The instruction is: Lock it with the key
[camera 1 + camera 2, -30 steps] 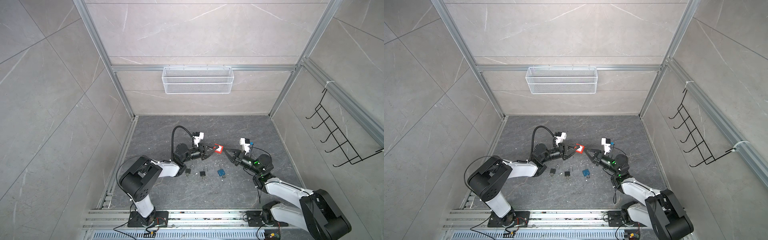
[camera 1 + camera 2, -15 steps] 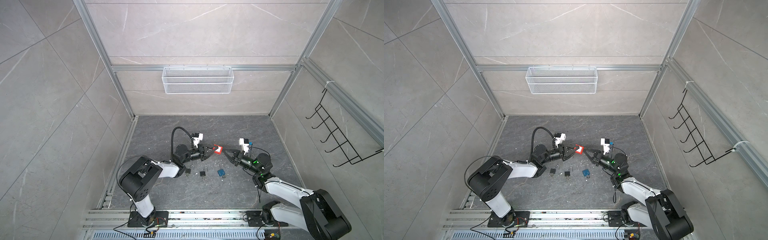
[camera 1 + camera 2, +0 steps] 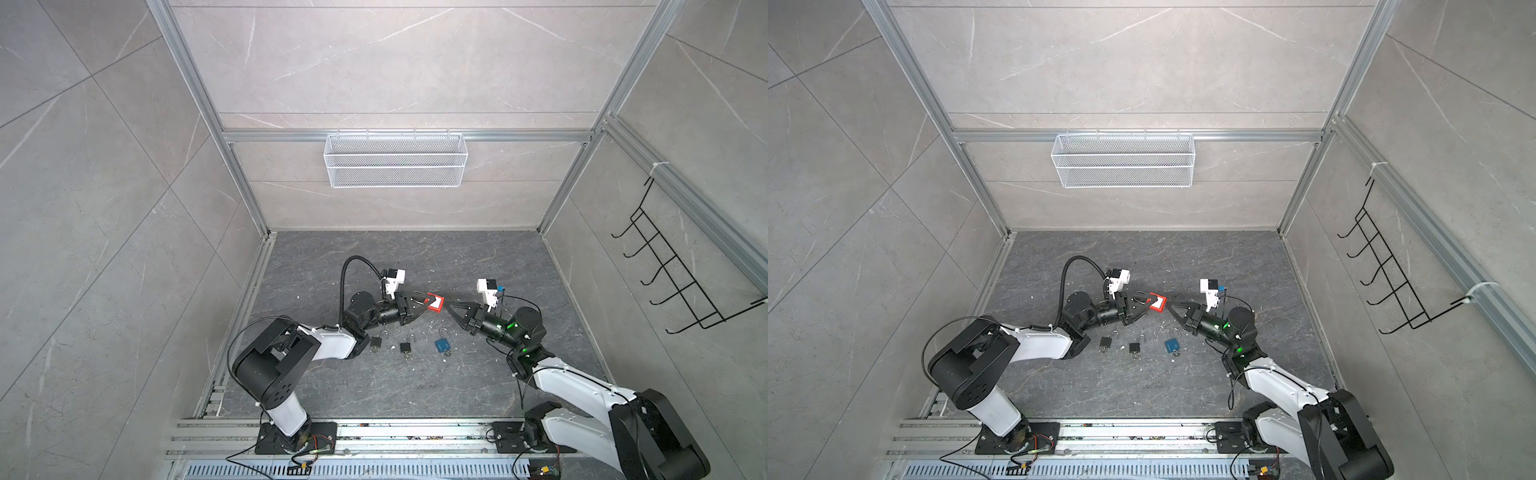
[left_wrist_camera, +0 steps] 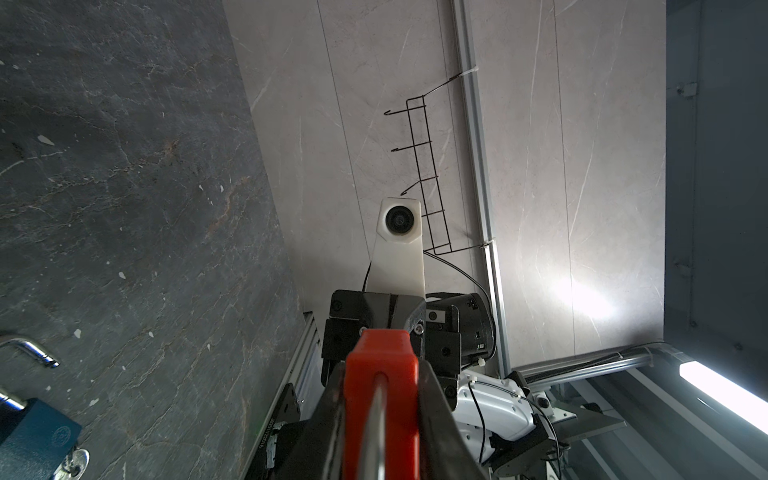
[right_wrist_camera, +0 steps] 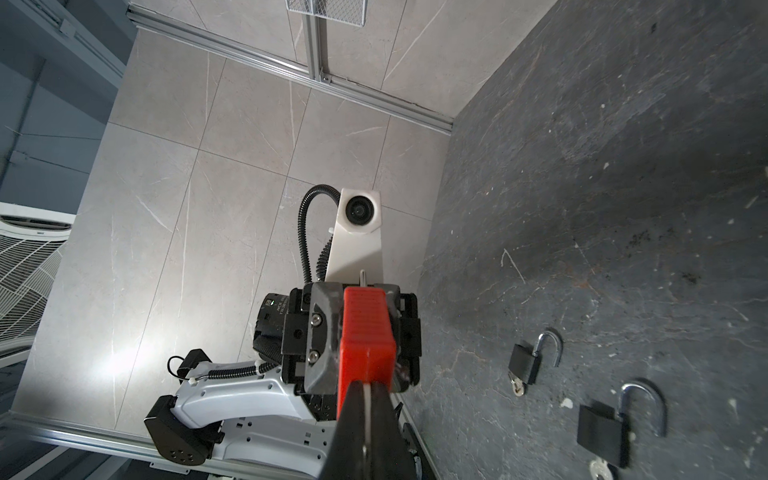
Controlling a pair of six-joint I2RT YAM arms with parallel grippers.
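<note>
The red padlock [image 3: 434, 302] hangs above the floor [image 3: 374, 266] at mid-scene. The left gripper [image 3: 427, 306] clamps it across its body, jaws narrow around it. From the right, the right gripper [image 3: 451, 310] meets the lock's end with its jaws pinched together on a thin silver strip. I take this to be the key [image 5: 365, 409], seen only in the right wrist view. Whether the shackle [image 4: 373, 419] is pressed home I cannot tell.

The step in hand looks like turning the key. To do it well, the left arm should hold the body rigid while the right wrist rolls about the key's own axis — any sideways pull could bend the blade or twist the lock in its grip.

A blue padlock [image 3: 442, 344] and two black padlocks [image 3: 405, 347] lie open on the floor, nearer the bases.
</note>
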